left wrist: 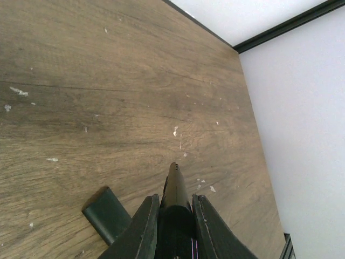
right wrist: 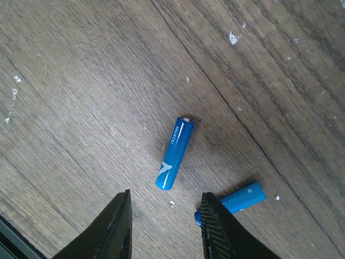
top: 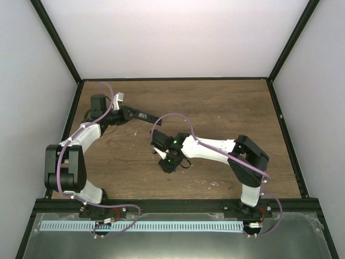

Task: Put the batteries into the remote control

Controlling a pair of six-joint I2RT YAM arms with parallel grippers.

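Hanging over the middle of the counter [top: 226, 108], a little toward its near edge, the right jaws stand apart with nothing between them. Both batteries lie on the wood beneath. The nearer battery [right wrist: 174, 154] sits just ahead of the gap and in line with it. Its long axis runs roughly away from the jaws, so it lies across the line on which they close. Judged from that, a short advance and descent would bring the fingers [right wrist: 118, 232] to either side of its barrel. The second battery [right wrist: 240, 197] lies close beside the right-hand finger, one end hidden behind its tip, its axis nearly crosswise. It could be nudged as the jaws come down. The right arm [top: 215, 148] is plainly the nearer to both.

The left jaws are clamped on the remote control [left wrist: 175, 189] toward the far left corner, its free end reaching out toward the right edge. A small black cover piece [left wrist: 105, 213] lies on the counter just beside them. Pale specks [right wrist: 233, 38] dot the wood; none blocks the approach.
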